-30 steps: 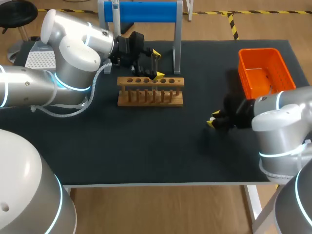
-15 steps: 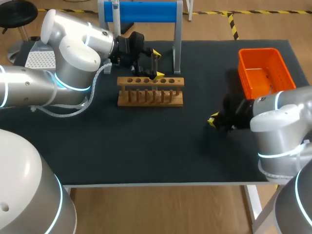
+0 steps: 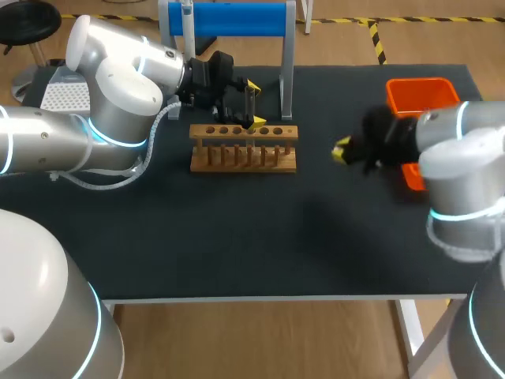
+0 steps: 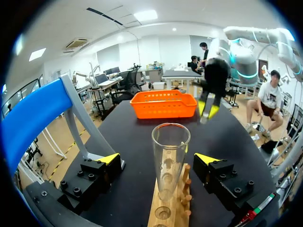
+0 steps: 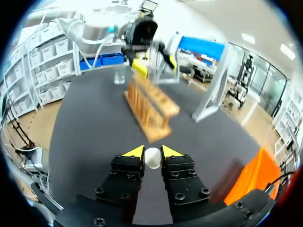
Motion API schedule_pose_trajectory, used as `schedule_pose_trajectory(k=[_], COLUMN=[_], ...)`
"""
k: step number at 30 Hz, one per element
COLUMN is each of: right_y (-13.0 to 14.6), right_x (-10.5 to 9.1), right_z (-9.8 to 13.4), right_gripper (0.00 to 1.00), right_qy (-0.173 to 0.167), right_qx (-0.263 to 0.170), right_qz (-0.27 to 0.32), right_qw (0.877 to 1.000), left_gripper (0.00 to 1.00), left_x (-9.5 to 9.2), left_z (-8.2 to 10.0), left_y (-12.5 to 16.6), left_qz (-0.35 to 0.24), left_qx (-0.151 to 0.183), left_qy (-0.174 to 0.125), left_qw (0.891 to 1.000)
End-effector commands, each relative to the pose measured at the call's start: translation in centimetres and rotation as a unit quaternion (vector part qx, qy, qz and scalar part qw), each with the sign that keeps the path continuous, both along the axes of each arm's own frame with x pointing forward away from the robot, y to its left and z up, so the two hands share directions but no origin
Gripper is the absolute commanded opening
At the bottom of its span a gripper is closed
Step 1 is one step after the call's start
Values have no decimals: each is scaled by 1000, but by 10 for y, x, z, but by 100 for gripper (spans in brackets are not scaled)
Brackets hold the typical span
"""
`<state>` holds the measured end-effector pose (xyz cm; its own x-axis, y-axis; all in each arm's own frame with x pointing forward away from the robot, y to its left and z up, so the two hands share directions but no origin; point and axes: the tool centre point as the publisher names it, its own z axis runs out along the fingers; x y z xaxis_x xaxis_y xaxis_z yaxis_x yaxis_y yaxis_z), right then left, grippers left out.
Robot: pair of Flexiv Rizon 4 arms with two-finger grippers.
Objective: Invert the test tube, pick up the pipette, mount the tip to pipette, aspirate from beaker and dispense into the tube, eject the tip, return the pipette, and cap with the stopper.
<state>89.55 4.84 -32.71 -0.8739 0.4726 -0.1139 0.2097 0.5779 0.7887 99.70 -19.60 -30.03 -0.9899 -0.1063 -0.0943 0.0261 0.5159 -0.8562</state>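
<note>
Your right gripper [image 5: 152, 152] is pinched onto what looks like the small white stopper [image 5: 152, 159] (light, so grip its sides gently), while at its nine o'clock the slick, breakable glass test tube [image 4: 169, 156] stands mouth-up in the wooden rack [image 3: 243, 148] between the wide-spread, untouching fingers of your left gripper [image 4: 158, 159].

Bright, even overhead light; soft shadow on table [image 3: 237, 237] beneath right arm [image 3: 461, 158].

Table [image 3: 237, 253]: matte black top, pale front edge, white leg [image 3: 412, 335] under rt corner.
</note>
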Motion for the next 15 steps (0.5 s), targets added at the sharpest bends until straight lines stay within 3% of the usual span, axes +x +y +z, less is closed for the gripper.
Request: schedule_pose_trajectory(k=[1,4,15], right_y=[-13,-7,-7], right_x=[-1,-3,-3], right_z=[83,120,120], right_gripper=[0,0,0], right_qy=[56,45,45], right_qx=[-9,1,1], right_qz=[60,73,73], right_qw=[997,996,996], left_gripper=[100,100,100], left_x=[0,0,0], left_z=[-1,-1,-1], left_y=[0,0,0], left_qz=[0,0,0], left_qx=[0,0,0], left_qy=[0,0,0], left_qw=[1000,1000,1000])
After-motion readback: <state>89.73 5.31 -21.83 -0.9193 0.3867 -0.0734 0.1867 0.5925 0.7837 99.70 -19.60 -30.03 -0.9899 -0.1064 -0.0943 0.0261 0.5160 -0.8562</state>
